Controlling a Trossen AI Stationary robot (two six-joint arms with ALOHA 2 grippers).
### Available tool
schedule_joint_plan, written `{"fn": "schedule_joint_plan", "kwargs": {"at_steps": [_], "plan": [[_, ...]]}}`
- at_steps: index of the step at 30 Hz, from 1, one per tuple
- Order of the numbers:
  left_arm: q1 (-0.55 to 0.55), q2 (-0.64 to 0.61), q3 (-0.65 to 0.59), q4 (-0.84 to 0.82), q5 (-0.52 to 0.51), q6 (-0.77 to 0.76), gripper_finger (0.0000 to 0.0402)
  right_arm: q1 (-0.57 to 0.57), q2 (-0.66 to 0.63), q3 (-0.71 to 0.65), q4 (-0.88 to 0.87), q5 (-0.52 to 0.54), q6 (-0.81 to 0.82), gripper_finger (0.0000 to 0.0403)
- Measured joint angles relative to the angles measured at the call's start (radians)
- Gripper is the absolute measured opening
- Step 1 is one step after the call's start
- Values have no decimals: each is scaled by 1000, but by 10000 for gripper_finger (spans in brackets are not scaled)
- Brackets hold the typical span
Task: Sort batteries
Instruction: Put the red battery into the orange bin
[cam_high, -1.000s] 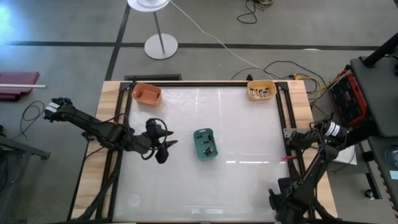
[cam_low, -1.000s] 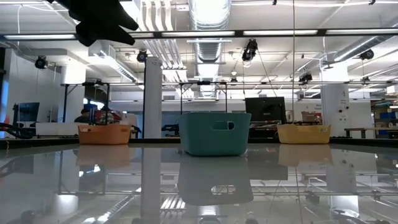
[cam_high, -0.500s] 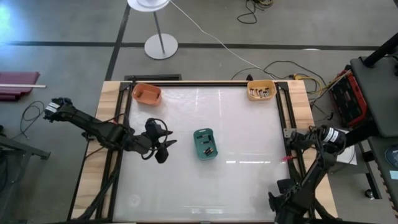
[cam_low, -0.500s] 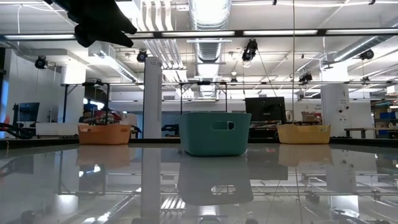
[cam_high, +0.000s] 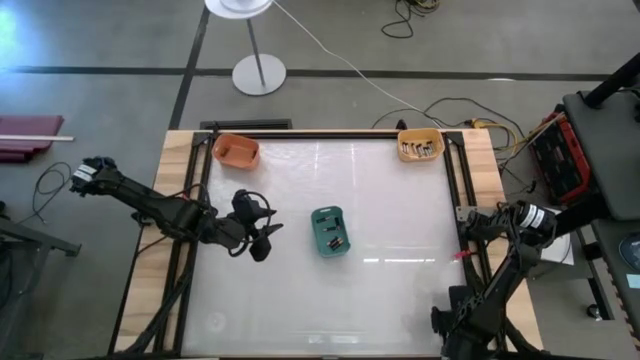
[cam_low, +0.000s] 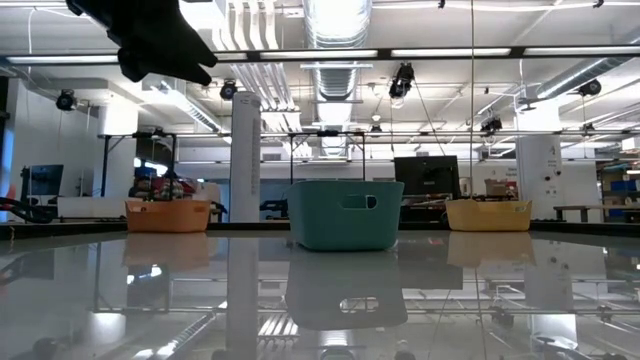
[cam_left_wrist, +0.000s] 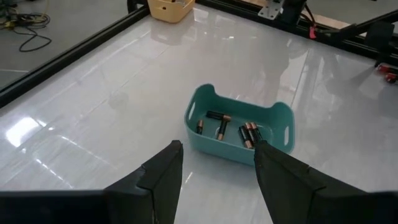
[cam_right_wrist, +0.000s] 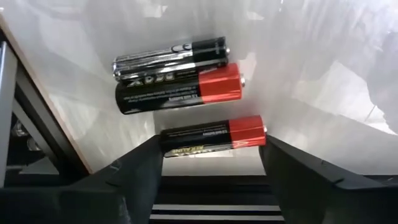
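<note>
A: Where is the left tool (cam_high: 262, 238)?

B: Above the glossy white desk (cam_high: 400, 300), at nine o'clock from the small teal plastic bin (cam_high: 329, 231) and apart from it. Its two dark fingers (cam_left_wrist: 158, 177) are spread, released, with nothing between them.

A: And the bin's load?

B: Several dark batteries with copper ends (cam_left_wrist: 249, 133) lie on its floor.

A: The right tool (cam_high: 468, 226)?

B: At the desk's three o'clock edge, by the black frame rail (cam_high: 456, 180). Its fingers (cam_right_wrist: 140, 165) are apart, and between them lies one black cell with a red end; another like it and a slimmer one lie beyond. They rest loose, not clamped.

A: Other bins?

B: An orange bin (cam_high: 236, 151) sits at eleven o'clock. A yellow bin (cam_high: 420, 145) at one o'clock holds more cells.
</note>
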Motion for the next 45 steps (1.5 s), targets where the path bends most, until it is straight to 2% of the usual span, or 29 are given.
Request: {"fn": "schedule_joint_plan", "kwargs": {"at_steps": [7,11,15,21,33,45], "plan": [[0,0,-1,0,0,0,177,-2,-6,24,-52,8,-8,242],[0,0,-1,0,0,0,178,-2,-7,32,-135,8,-48,266],[0,0,-1,0,0,0,178,-2,-8,44,-128,5,-151,297],[0,0,-1,0,0,-5,178,4,-8,29,-117,38,-199,329],[0,0,-1,0,0,-5,178,6,-1,25,-107,54,-382,312],[0,0,-1,0,0,-5,178,6,-2,28,-70,74,-380,307]]}}
